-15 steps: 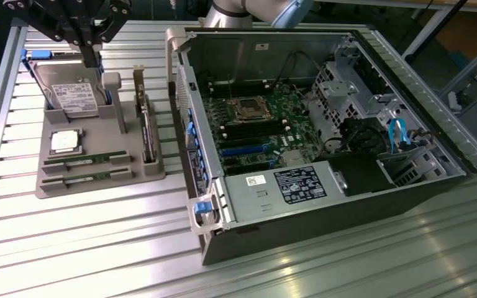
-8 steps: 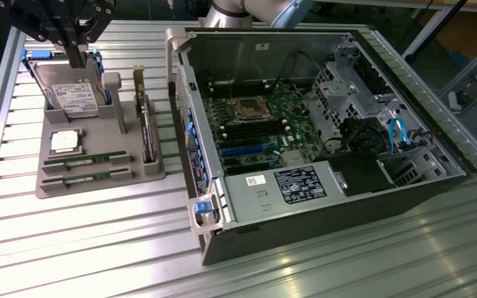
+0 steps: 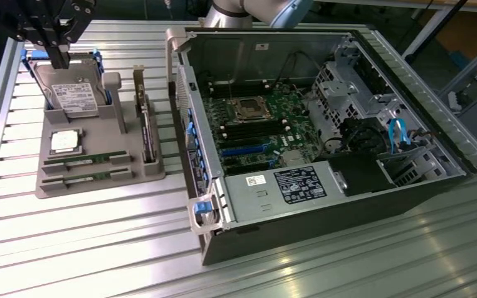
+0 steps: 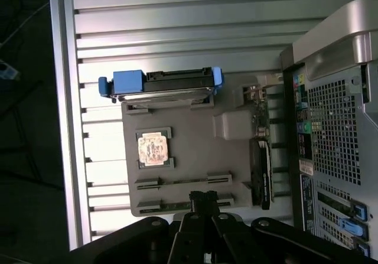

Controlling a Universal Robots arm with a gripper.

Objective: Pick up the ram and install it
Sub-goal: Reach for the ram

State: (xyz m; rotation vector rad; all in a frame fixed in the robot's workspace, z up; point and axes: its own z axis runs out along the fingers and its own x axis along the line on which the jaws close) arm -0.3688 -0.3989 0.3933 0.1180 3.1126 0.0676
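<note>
Two green ram sticks (image 3: 85, 160) (image 3: 87, 179) lie in slots at the near end of a grey holder tray (image 3: 97, 139). In the wrist view the ram sticks (image 4: 183, 181) sit just beyond my fingertips. My gripper (image 3: 59, 61) hangs high over the tray's middle, in line with the hard drive (image 3: 74, 93). The gripper (image 4: 204, 196) is shut, with nothing between its fingers. The open computer case (image 3: 322, 124) lies to the exterior view's right, its motherboard (image 3: 251, 124) exposed.
The tray also holds a CPU chip (image 3: 64, 141) and an upright dark expansion card (image 3: 146, 133). In the wrist view the hard drive's blue caddy (image 4: 127, 84) and the case's rear panel (image 4: 333, 128) show. Everything rests on a ribbed metal table (image 3: 81, 236).
</note>
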